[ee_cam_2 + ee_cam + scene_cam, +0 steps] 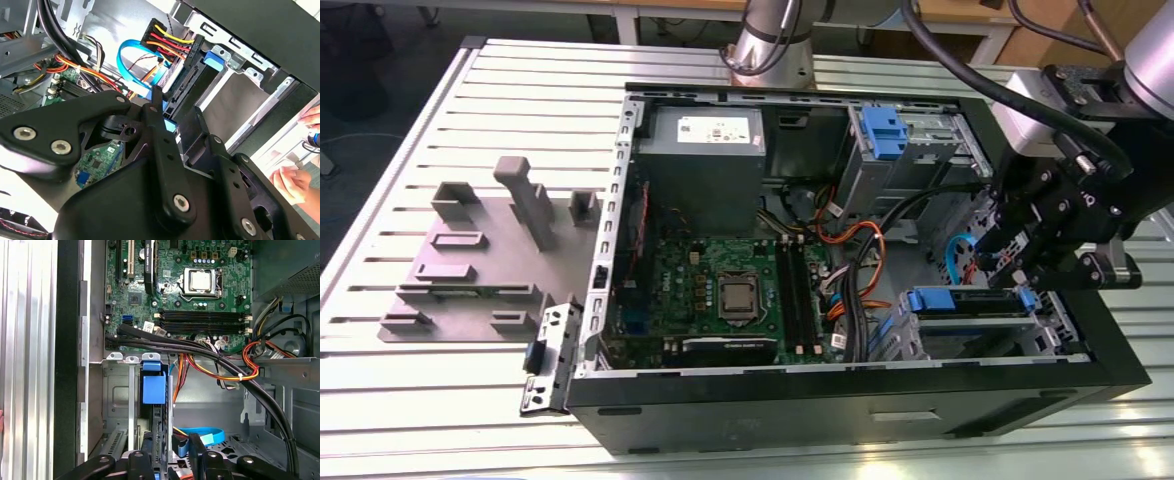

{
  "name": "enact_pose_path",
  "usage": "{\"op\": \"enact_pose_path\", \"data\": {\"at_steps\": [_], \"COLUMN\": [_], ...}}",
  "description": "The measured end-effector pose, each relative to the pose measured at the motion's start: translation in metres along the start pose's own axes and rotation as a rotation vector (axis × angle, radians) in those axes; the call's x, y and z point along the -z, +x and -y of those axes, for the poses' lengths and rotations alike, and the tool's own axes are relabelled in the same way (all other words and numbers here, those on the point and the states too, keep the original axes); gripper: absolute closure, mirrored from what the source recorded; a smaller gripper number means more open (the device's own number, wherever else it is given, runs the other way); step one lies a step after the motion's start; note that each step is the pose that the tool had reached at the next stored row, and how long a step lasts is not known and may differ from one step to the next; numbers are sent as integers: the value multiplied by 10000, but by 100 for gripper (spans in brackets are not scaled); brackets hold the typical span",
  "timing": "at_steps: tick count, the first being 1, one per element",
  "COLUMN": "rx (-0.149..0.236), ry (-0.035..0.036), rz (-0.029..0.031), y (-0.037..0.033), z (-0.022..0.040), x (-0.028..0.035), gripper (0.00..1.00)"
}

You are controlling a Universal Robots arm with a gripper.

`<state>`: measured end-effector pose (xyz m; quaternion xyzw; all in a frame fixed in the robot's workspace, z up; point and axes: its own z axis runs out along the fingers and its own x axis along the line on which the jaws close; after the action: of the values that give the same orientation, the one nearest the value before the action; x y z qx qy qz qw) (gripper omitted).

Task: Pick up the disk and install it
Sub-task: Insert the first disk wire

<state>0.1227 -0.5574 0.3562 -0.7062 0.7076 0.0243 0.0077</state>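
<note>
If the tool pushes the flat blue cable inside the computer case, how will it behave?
The blue cable probably flexes easily, since it lies in a loose curve. Thin and flat, it likely weighs little and would give way when pushed.

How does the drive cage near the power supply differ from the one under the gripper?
The cage near the power supply stands apart from the gripper; the other cage sits just under it. The first cage's blue clip looks tall and narrow, the other cage's short and wide. Both are grey metal.
</note>
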Motion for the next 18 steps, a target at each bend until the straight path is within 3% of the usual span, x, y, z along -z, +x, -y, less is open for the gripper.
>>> {"op": "enact_pose_path", "data": {"at_steps": [7, 18], "rx": [0, 2], "ry": [0, 17], "rz": [-3, -3], "y": [0, 22], "z": [0, -3], "x": [0, -6], "gripper": [84, 84]}}
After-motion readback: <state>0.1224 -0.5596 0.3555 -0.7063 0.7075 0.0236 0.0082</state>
